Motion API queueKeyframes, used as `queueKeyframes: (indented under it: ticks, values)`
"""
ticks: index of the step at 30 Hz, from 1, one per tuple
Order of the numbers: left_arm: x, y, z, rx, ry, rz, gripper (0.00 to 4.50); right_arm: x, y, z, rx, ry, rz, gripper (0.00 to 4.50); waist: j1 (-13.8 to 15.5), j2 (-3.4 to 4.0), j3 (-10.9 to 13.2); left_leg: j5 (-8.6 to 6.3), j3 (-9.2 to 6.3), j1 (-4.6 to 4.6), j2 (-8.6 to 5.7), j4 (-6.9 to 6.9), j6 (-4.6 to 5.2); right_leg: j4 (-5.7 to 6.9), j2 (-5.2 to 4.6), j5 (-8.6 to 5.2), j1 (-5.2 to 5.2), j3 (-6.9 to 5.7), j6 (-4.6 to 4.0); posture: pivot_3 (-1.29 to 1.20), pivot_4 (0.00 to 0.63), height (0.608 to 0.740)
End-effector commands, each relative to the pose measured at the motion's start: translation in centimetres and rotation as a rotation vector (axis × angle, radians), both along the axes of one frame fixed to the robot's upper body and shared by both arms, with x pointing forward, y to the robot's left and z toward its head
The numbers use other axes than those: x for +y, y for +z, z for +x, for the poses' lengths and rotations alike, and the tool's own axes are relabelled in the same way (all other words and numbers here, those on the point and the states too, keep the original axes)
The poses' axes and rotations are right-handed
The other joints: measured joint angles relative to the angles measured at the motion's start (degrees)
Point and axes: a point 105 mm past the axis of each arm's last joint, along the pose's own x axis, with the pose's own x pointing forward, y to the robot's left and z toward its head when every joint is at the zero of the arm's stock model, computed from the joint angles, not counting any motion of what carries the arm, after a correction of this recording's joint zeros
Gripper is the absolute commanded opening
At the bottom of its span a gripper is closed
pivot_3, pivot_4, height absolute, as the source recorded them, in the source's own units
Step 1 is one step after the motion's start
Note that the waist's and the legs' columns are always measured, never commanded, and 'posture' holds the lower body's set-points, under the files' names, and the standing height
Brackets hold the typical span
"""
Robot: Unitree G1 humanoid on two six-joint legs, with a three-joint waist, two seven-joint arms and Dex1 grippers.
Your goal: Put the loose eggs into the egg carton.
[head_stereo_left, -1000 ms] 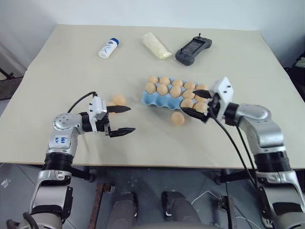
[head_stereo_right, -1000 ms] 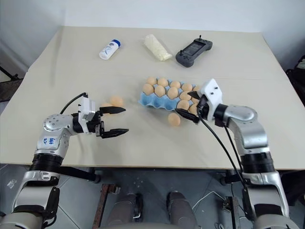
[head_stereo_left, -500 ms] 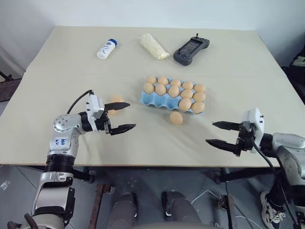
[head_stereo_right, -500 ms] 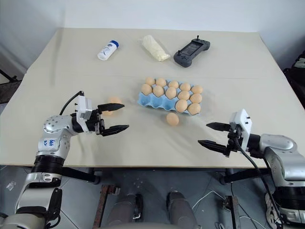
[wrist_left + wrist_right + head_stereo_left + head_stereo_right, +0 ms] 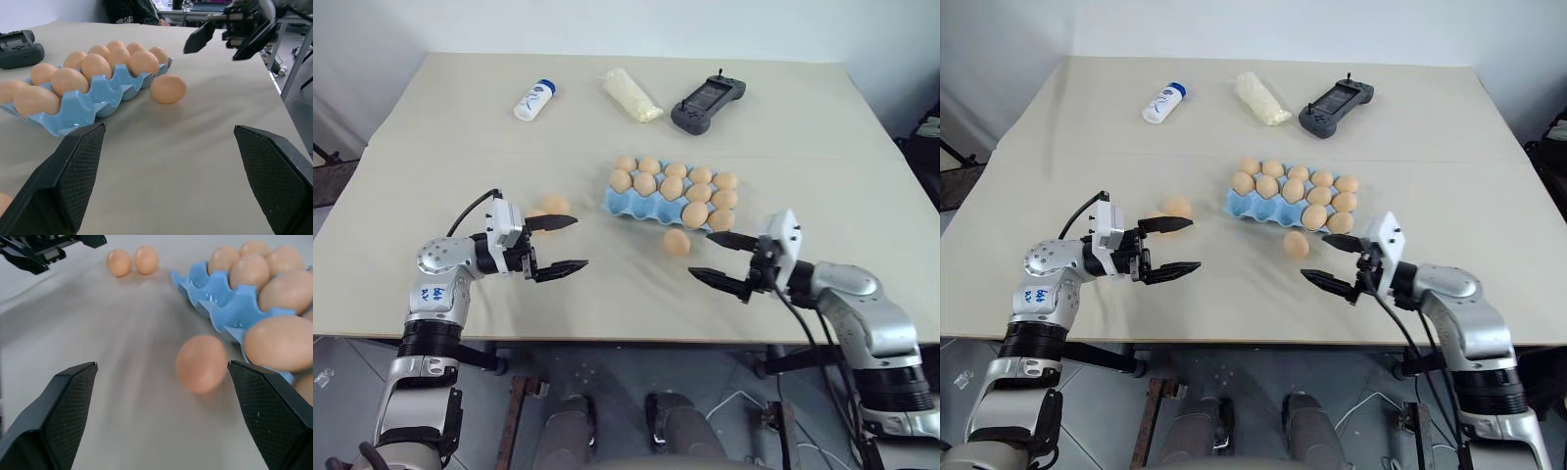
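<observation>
Since a second ago my right gripper (image 5: 722, 262) has come off the egg carton (image 5: 628, 205) to its near side, jaws wide and empty, aimed at the loose egg (image 5: 676, 242) lying just beside the carton's near edge. My left gripper (image 5: 558, 243) has kept its place well to the left of the carton, also spread wide with nothing in it, two more eggs (image 5: 133, 260) lying close together beside it. My worry is that a low approach would nudge the round egg so it rolls off along the table (image 5: 460, 127), or knock the carton's wall and jolt the eggs seated in its cups.
</observation>
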Motion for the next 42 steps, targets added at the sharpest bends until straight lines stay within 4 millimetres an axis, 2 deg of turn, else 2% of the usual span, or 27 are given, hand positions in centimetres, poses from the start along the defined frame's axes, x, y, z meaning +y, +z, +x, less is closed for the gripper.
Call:
queueKeyframes:
  ticks: [1,7,15,24,25,26,31,33,37,39,42]
  values:
    - [0.4,0.8,0.0,-0.041,0.006,-0.014,4.5,0.0,0.6,1.3,-0.072,-0.077,-0.018,4.47,0.09,0.0,0.0,0.0,0.0,0.0,0.0,0.0,0.0,0.0,0.0,0.0,0.0,-0.01,0.0,0.0,0.15,0.74]
    - [0.3,0.8,0.0,-0.041,0.007,-0.023,4.5,0.6,0.0,2.0,-0.086,-0.089,-0.038,4.47,0.05,0.0,0.0,0.0,0.0,0.0,0.0,-0.03,0.0,-0.01,0.0,0.0,0.0,-0.01,0.0,0.0,0.15,0.74]
    - [0.1,0.9,0.2,-0.05,0.013,-0.028,4.5,2.3,-2.0,3.0,-0.042,-0.078,-0.086,4.47,-0.37,0.0,0.0,0.0,0.01,0.02,0.01,0.01,0.0,0.06,0.02,0.0,-0.01,-0.01,0.0,0.0,0.15,0.74]
    - [0.2,1.0,0.2,-0.062,0.031,-0.032,4.5,3.3,-2.8,5.2,-0.064,-0.13,-0.093,4.47,-0.37,0.0,0.0,0.0,0.01,0.01,0.0,0.01,0.0,0.07,0.02,0.0,-0.03,-0.01,0.0,0.0,0.15,0.74]
    - [0.2,1.0,0.1,-0.064,0.033,-0.032,4.5,3.4,-2.7,5.3,-0.072,-0.126,-0.083,4.08,-0.36,0.0,0.0,0.0,0.01,0.01,0.0,0.0,0.0,0.07,0.02,0.0,-0.03,-0.01,0.0,0.0,0.15,0.74]
    - [0.3,1.0,0.1,-0.065,0.034,-0.033,4.5,3.5,-2.4,5.2,-0.081,-0.121,-0.073,3.9,-0.36,0.0,0.0,0.0,0.01,0.01,0.0,0.0,0.0,0.07,0.02,0.0,-0.03,-0.01,0.0,0.0,0.15,0.74]
    - [0.5,1.0,0.0,-0.066,0.044,-0.033,4.5,3.5,-0.8,4.5,-0.117,-0.09,-0.032,2.12,-0.42,0.0,0.0,0.0,0.01,0.0,0.0,-0.01,0.0,0.06,0.02,0.0,-0.03,-0.01,0.0,0.0,0.15,0.74]
    - [0.5,1.0,-0.1,-0.067,0.048,-0.033,4.5,3.3,0.3,4.1,-0.137,-0.074,-0.03,1.71,-0.4,0.0,0.0,0.0,0.01,0.0,0.01,-0.01,-0.01,0.07,0.02,0.0,-0.03,-0.01,0.0,0.0,0.15,0.74]
    - [0.7,1.1,-0.1,-0.07,0.056,-0.034,4.5,3.4,3.3,3.5,-0.187,-0.045,0.011,1.65,-0.39,0.0,0.0,0.0,0.0,0.01,0.01,-0.01,-0.01,0.06,0.01,0.0,-0.02,-0.02,0.0,0.0,0.15,0.74]
    - [0.7,1.2,0.0,-0.073,0.062,-0.036,4.5,2.9,5.2,5.1,-0.24,-0.112,0.03,1.65,-0.74,0.0,0.0,0.0,0.0,0.02,0.01,-0.01,-0.01,0.06,0.01,0.0,-0.02,-0.02,0.0,0.0,0.15,0.74]
    - [0.6,1.2,0.1,-0.075,0.063,-0.039,4.5,2.9,5.6,6.9,-0.258,-0.157,0.018,1.65,-1.18,0.0,0.0,0.02,0.0,0.03,0.0,0.01,-0.02,0.12,0.0,0.01,-0.03,-0.01,-0.01,0.0,0.15,0.74]
